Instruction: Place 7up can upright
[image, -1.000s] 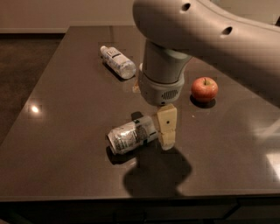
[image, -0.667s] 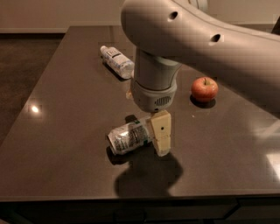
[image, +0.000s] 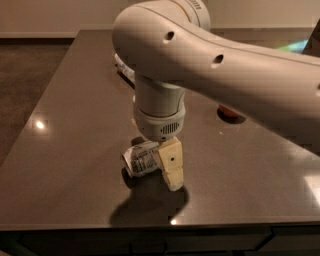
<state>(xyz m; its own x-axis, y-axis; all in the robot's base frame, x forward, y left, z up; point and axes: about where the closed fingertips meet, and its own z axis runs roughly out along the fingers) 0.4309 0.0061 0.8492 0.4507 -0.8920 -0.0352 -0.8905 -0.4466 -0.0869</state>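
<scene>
The 7up can (image: 140, 159), silver-white with green print, lies on its side on the dark table (image: 75, 150) near the front edge. My gripper (image: 159, 156) is down at the can, right over its right end. One cream finger (image: 171, 165) stands against the can's right side, its tip close to the tabletop. The other finger is hidden behind the wrist. The jaws look open around the can, and the can rests on the table. The large white arm covers the upper right of the view.
A clear plastic bottle (image: 125, 70) lies at the back of the table, mostly hidden by the arm. A red apple (image: 231, 112) peeks out under the arm at the right. The table's front edge (image: 150, 227) is close to the can.
The arm has swung left, so the gripper has moved from just beside the can to over its right end. The can has not moved.
</scene>
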